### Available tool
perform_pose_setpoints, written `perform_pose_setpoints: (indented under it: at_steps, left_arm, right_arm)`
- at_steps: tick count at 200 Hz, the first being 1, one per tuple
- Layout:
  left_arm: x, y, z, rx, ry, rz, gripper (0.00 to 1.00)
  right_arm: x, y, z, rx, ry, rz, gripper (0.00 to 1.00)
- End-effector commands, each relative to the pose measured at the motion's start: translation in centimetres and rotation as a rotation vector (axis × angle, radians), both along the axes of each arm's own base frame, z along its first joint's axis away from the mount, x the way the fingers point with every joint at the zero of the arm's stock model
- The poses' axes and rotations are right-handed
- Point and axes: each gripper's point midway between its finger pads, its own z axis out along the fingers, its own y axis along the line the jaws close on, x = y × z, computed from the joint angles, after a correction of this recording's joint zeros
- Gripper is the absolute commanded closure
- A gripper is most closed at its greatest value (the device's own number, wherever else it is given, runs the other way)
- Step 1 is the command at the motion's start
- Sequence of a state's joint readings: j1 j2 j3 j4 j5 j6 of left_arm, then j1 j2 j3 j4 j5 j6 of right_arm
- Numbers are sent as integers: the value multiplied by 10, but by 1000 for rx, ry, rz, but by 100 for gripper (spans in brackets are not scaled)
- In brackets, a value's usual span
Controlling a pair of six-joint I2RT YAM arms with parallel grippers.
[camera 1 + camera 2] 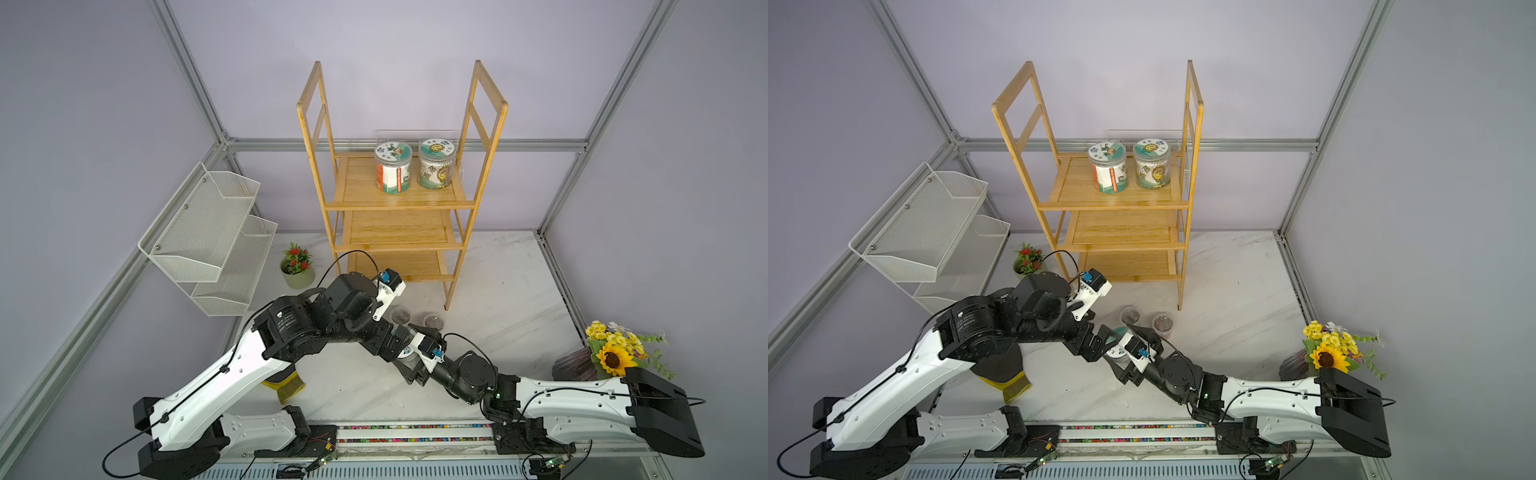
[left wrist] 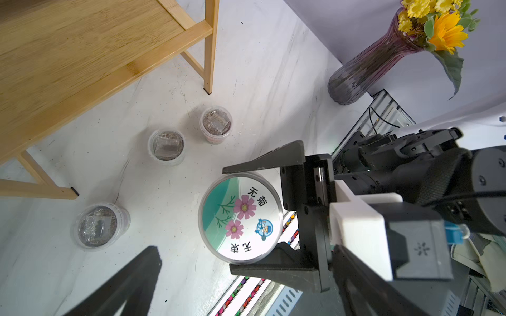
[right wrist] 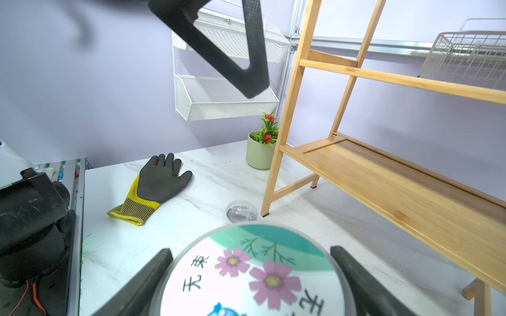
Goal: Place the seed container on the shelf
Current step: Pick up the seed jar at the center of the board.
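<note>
Right gripper [image 3: 250, 250] closed on clear round seed container [image 2: 241, 216], pink-flower lid; left gripper [image 1: 1104, 338] spread wide, holding nothing — light-brown bamboo shelf [image 1: 399, 204] nearby.

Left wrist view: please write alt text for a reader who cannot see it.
The right gripper clasps a round seed container printed with pink flowers. Three clear cups with dark contents stand on the marble table near the bamboo shelf, and a vase of yellow flowers stands by the wall.
</note>
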State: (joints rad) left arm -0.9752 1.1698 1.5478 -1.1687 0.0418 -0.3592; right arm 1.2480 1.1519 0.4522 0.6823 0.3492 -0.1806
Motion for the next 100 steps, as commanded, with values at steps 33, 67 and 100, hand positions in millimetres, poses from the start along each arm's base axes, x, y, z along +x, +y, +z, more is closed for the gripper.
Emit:
perform_pose_setpoints:
  at_steps: [33,67,100]
  left_arm:
    - [-6,-15,24,-95,-24,-39,0]
    - [11,6,21,-37,-64,77,0]
    - [25,25,16,10,-90,175,0]
  right_arm:
    - [9,-7,-19,-75,24,-46,60]
    - [7,-8,-13,-62,20,-38,60]
    - [3,-7,-6,-59,5,-14,61]
